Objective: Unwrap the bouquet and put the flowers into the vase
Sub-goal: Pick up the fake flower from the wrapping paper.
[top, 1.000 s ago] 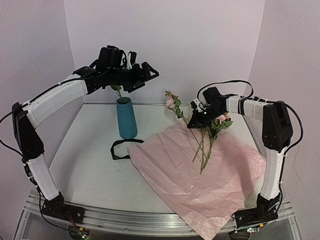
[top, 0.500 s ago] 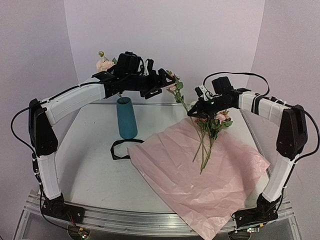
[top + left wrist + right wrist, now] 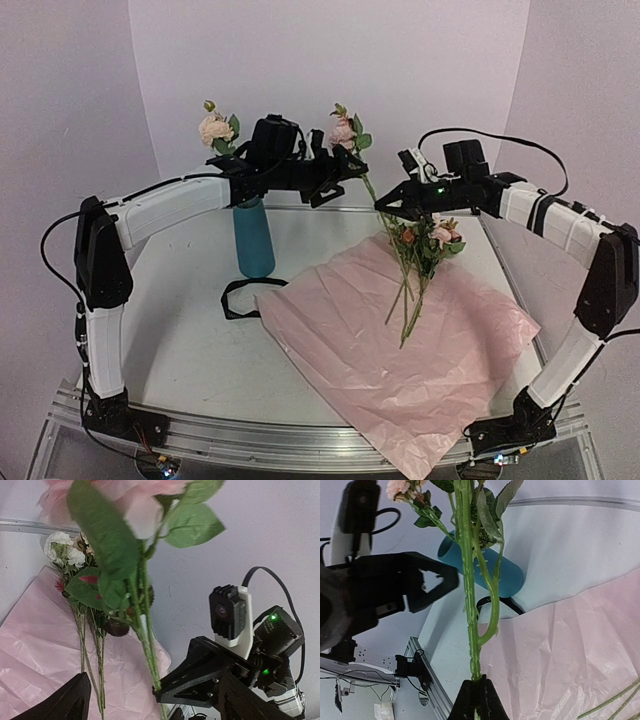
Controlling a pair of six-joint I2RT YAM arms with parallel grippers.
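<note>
My right gripper (image 3: 386, 206) (image 3: 476, 686) is shut on the lower stem of a pink rose (image 3: 343, 131), holding it upright above the table. My left gripper (image 3: 343, 172) (image 3: 150, 702) is open, its fingers on either side of that stem (image 3: 148, 655) just below the bloom, not touching it. One pale rose (image 3: 213, 128) stands in the teal vase (image 3: 254, 238) (image 3: 492, 570); my left arm hides its stem. The other flowers (image 3: 424, 243) (image 3: 67, 555) lie on the spread pink wrapping paper (image 3: 400, 350) (image 3: 570, 645).
A black ribbon (image 3: 240, 296) (image 3: 496, 605) lies looped on the table in front of the vase. The pink paper hangs over the table's near edge at the right. White walls close in the back and both sides.
My left arm swung right from above the vase to the rose held by the right gripper, uncovering the rose in the vase. The right gripper lifted its rose higher.
</note>
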